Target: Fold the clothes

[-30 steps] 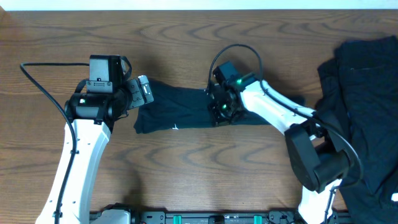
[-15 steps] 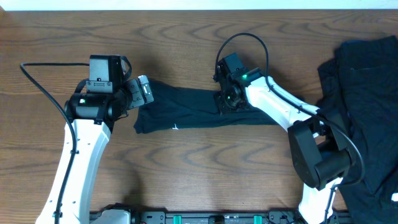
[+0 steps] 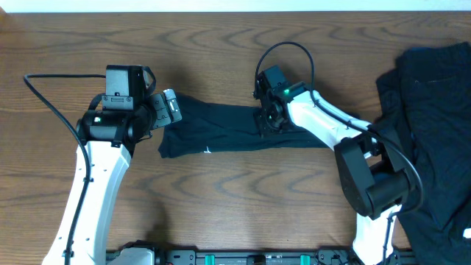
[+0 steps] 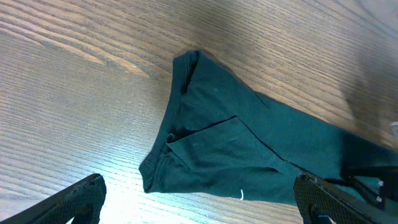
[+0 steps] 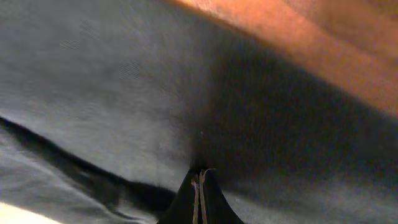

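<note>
Hovering over the brown wood-grain table, the left gripper is holding its jaws spread wide, grasping nothing, just beside the left end of the dark navy-black soft cloth T-shirt. That shirt is lying as a long folded strip across the table's middle. Toward its right end the right gripper is pressing its clamped-together tips against the fabric; whether any cloth is pinched I cannot tell. At far right a heap of more dark cloth garments is lying.
</note>
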You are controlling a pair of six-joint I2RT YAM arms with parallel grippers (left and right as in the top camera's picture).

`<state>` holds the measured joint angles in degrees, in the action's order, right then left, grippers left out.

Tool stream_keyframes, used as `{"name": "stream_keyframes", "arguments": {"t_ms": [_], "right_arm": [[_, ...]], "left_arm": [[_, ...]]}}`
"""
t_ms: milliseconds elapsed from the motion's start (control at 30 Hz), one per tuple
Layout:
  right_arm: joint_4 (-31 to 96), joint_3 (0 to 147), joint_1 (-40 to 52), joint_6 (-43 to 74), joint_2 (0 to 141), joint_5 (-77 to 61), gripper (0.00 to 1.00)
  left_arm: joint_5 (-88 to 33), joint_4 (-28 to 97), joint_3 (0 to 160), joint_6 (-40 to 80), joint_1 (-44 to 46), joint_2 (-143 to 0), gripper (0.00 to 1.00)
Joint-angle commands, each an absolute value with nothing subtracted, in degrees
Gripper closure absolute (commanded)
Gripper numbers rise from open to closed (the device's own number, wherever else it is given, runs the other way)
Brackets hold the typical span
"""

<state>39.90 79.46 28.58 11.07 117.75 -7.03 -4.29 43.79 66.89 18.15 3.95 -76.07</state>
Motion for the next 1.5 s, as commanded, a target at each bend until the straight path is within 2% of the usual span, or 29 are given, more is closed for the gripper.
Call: {"name": "stream_keyframes", "arguments": {"t_ms": [0,433,933,1467], "right_arm": [[40.6,79.7,28.5,10.9,118.3,-6.4,0.98],[51.0,79.8,28.4,10.9,118.3,-8.1,0.96],[56.8,79.8,27.7,13.3,118.2,-10.7,0.93],[57.8,84.4,20.5,13.3,118.2,-7.9,0.95]], "left_arm": [[-3.9,44.1,67.2,17.9,3.8,-76.0,0.02],[-3.9,44.1,67.2,17.9,3.8,-76.0,0.02],[-3.9,44.1,67.2,17.9,3.8,-76.0,0.02],[-3.9,44.1,67.2,17.9,3.8,-76.0,0.02]]}}
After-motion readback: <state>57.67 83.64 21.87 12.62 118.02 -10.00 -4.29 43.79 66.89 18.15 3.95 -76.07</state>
